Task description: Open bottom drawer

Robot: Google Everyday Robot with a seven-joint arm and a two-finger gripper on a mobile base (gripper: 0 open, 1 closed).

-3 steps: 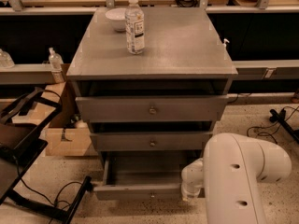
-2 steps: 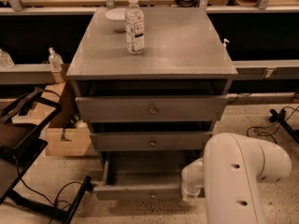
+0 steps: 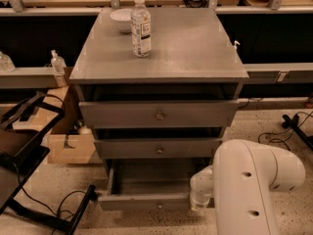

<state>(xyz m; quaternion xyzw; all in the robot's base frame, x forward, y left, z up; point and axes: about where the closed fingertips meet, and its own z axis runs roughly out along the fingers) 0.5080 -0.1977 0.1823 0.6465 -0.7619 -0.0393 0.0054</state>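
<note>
The grey metal cabinet [image 3: 161,58] has three drawers, all pulled out a little. The bottom drawer [image 3: 146,201] sticks out the furthest, with its inside showing and its small round knob [image 3: 159,205] in the middle of the low front. My white arm [image 3: 254,190] fills the lower right. My gripper [image 3: 196,204] is at the arm's end, low down by the right end of the bottom drawer's front, mostly hidden behind the wrist.
A water bottle [image 3: 141,26] and a white bowl [image 3: 121,19] stand on the cabinet top. A cardboard box [image 3: 73,148] and a black frame [image 3: 24,151] with cables are on the floor to the left. More cables [image 3: 288,126] lie to the right.
</note>
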